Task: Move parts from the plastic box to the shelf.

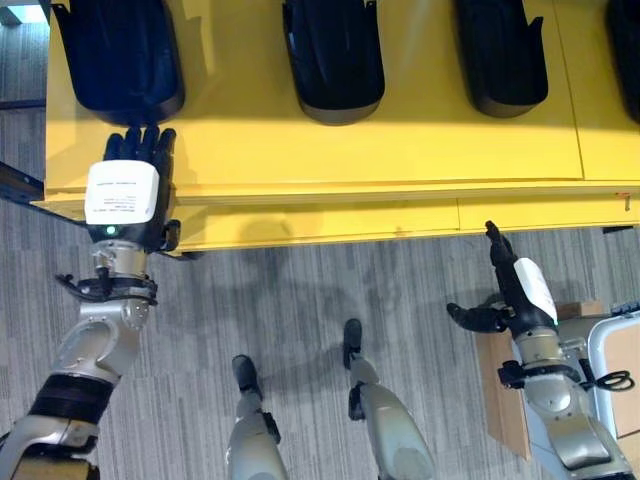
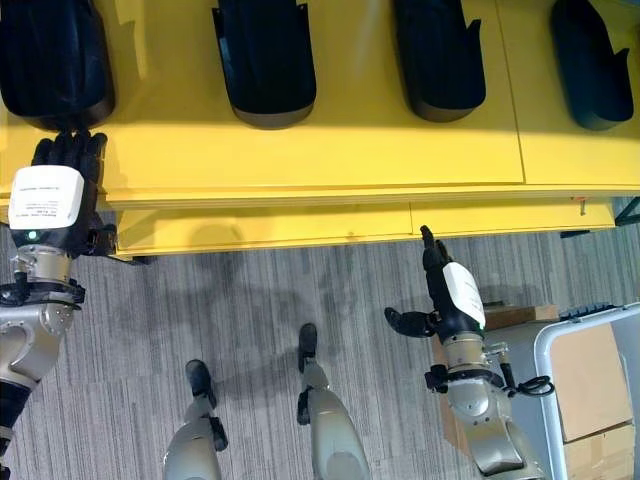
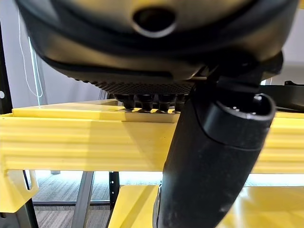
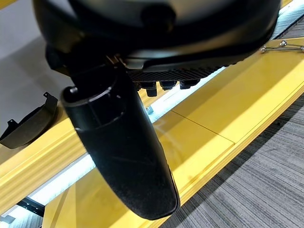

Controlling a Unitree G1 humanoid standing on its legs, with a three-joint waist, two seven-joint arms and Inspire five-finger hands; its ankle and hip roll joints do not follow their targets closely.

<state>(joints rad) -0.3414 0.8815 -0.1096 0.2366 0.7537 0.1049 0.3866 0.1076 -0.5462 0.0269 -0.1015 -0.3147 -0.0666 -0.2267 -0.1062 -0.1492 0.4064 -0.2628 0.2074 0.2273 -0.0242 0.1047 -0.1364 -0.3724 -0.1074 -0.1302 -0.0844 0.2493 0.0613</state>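
On the yellow metal shelf [image 1: 400, 150], my left hand [image 1: 135, 175] rests flat, fingers straight, just beside the leftmost glossy black moulded part [image 1: 120, 60]; a careless pull-back could drag it off. My right hand [image 1: 510, 290] hangs spread, empty.

We are seeing bright, even overhead light across yellow shelf [image 1: 400, 130]. Black parts [image 1: 333, 55] are casting soft shadows forward onto shelf top; glossy curves are catching faint blue-white sheen. We are noticing diffuse shadow patches lying on grey floor [image 1: 300, 290] below shelf edge. Head views are staying sharp centre to edge. In wrist views, left robot hand [image 3: 213, 142] and right robot hand [image 4: 118, 152] are looming close and soft-focused, while white backlight is glowing under shelf beam.
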